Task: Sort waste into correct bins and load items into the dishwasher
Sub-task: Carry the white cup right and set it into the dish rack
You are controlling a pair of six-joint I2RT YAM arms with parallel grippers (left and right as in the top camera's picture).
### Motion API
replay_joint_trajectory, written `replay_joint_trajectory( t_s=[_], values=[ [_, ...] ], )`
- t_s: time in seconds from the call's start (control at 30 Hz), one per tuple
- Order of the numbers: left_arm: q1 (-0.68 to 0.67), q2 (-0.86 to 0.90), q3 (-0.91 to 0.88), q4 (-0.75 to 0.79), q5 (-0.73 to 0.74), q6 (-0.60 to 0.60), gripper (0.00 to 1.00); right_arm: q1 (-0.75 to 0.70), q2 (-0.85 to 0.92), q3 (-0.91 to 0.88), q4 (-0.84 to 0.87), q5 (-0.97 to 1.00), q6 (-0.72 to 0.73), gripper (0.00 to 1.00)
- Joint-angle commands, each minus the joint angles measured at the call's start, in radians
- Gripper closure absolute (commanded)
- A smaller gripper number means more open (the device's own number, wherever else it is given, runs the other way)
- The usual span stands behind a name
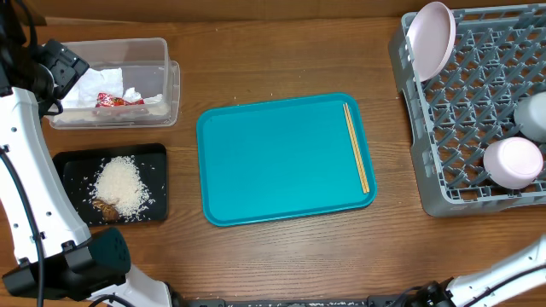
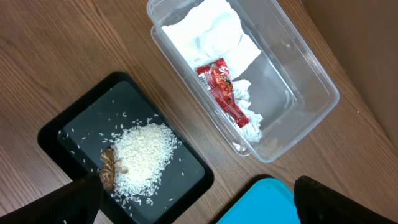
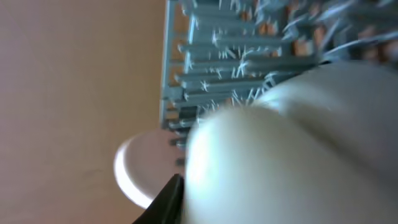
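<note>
While the left hand (image 2: 196, 186) hangs over the left side of the surface (image 1: 281, 60), its two dark fingers (image 2: 81, 199) sit far apart in the bottom corners of the left wrist view. They are spread wide and pinch nothing.

At the upper left of the overhead view is the clear tub (image 1: 145, 51). White crumpled napkins (image 1: 90, 85) lie inside it, and the red wrapper (image 1: 115, 100) lies on top of them.

Just below the tub is the black tray (image 1: 72, 170). A heap of white rice (image 1: 119, 183) lies in it, with loose grains all around. Brown scraps (image 1: 107, 207) touch the lower edge of the heap.

In the middle of the frame lies the teal tray (image 1: 273, 162). The chopsticks (image 1: 357, 147) lie side by side along its right edge.

On the right is the grey rack (image 1: 461, 111). A pale pink dish (image 1: 431, 38) stands on its edge at the rack's upper left corner. A pale bowl (image 1: 514, 162) sits upside down near the lower right. Above it, a white rounded thing (image 1: 533, 115) is cut off by the frame edge.

Only a dark bit of the right hand (image 3: 168, 199) shows, at the bottom of a blurry right wrist view. A big pale blob (image 3: 286, 149) fills that view in front of the rack. I cannot tell if that hand is spread or pinching.
</note>
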Motion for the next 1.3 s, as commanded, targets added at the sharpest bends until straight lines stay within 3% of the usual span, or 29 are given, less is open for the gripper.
replay_joint_trajectory(
  t_s=[0.0,0.23,0.63,1.0,1.27],
  values=[
    [-0.009,0.009,-0.001,0.003,-0.013,0.018,0.0,0.108,0.014,-0.009,0.019,0.064,-0.014,0.83],
    [-0.008,0.009,-0.001,0.004,-0.013,0.018,0.0,0.103,-0.01,-0.006,0.013,0.083,-0.01,0.86],
    [-0.008,0.009,-0.001,0.003,-0.013,0.018,0.0,-0.046,-0.071,-0.009,0.021,-0.102,-0.01,0.86],
    [-0.008,0.009,-0.001,0.003,-0.013,0.018,0.0,-0.061,-0.015,-0.011,0.026,-0.195,-0.01,0.86],
    [-0.008,0.009,-0.001,0.004,-0.013,0.018,0.0,-0.074,-0.012,-0.011,-0.094,0.012,0.005,0.86]
  ],
)
